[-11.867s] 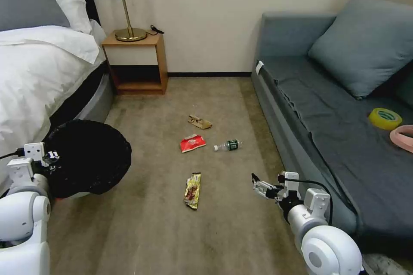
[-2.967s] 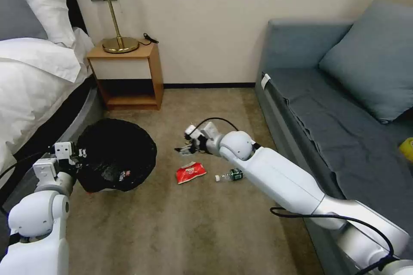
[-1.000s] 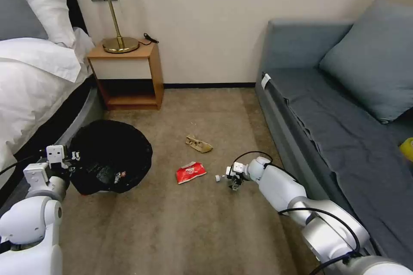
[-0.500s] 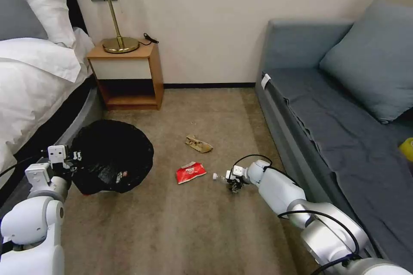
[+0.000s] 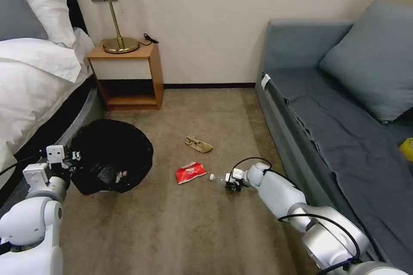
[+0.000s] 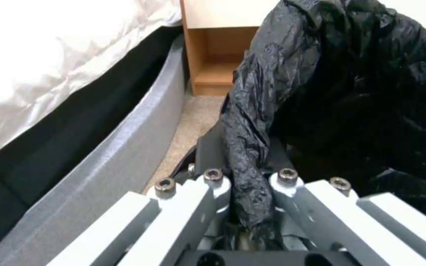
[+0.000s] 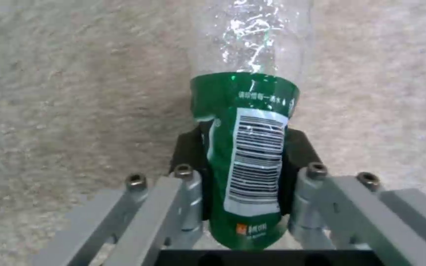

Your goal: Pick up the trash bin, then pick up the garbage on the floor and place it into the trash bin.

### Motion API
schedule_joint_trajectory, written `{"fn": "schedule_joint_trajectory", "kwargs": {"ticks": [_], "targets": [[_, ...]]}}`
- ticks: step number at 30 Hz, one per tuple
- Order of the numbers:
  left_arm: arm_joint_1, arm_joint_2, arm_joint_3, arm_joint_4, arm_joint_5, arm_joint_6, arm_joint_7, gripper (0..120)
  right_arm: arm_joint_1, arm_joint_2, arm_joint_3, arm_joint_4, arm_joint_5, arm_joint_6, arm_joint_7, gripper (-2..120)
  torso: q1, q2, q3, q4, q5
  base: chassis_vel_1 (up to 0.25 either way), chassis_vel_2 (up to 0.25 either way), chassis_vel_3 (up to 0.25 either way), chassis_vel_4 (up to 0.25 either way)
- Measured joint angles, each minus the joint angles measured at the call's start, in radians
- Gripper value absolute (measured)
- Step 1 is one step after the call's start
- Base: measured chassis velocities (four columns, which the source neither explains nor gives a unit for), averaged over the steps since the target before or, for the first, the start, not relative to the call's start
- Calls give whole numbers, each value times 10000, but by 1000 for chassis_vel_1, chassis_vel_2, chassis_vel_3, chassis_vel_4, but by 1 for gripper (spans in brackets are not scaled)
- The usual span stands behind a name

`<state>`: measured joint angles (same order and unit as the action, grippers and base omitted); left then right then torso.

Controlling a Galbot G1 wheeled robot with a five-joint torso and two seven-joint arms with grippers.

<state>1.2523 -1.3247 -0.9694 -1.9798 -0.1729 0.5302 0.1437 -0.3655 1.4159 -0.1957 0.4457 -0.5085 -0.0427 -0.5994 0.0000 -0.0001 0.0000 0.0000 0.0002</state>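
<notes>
Gripping bottle (image 7: 250,147) at its green label, right gripper (image 7: 245,184) should lift level; left gripper (image 6: 247,192), pinching trash bin (image 5: 112,154) liner, holds its mouth open.

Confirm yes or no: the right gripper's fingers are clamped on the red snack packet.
No: in the right wrist view the right gripper is shut on the green-labelled bottle, while the red snack packet lies apart on the carpet.

My right gripper (image 5: 230,183) is down on the carpet (image 5: 180,232) at the bottle (image 5: 218,177); my left gripper (image 5: 69,161) holds the trash bin (image 5: 112,154).
</notes>
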Motion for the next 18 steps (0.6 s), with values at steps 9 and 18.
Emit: {"fn": "schedule_joint_trajectory", "kwargs": {"ticks": [9, 18], "targets": [[-23, -8, 61, -42, 15, 70, 0, 4, 115, -505, 141, 1198, 1117, 415, -152, 19, 0, 1, 0, 0, 0, 0, 0, 0, 0], [-69, -66, 186, -33, 116, 111, 4, 4, 403, -1214, -190, 4285, 3274, 879, -380, 19, 0, 0, 0, 0, -2, 0, 0, 0, 0]]}}
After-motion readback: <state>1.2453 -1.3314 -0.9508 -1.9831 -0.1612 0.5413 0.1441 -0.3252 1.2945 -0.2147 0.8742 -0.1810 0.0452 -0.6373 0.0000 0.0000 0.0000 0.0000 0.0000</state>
